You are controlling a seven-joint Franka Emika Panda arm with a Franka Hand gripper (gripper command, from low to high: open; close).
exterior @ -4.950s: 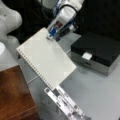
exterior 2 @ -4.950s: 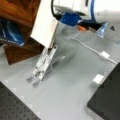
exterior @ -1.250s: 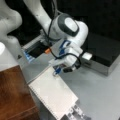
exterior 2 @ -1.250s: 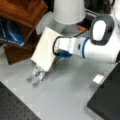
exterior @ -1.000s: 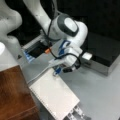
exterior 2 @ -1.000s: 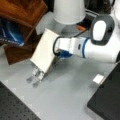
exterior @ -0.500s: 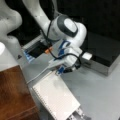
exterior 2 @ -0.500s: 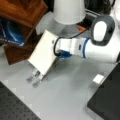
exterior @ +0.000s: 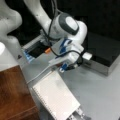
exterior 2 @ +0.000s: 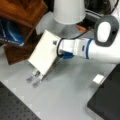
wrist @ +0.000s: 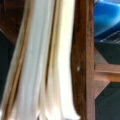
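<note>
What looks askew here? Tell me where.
The cream board is tilted, one end raised at the gripper, the other resting on metal clips on the grey table. Nothing looks spilled or broken.

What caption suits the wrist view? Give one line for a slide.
Close-up of cream book pages edge-on beside a dark wooden frame, blue object behind.

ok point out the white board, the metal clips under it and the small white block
white board (exterior 2: 44,55), a front view, middle of its flat face
metal clips (exterior 2: 34,77), a front view, the prongs below the board's lower edge
small white block (exterior 2: 98,79), a front view, its top face
</note>
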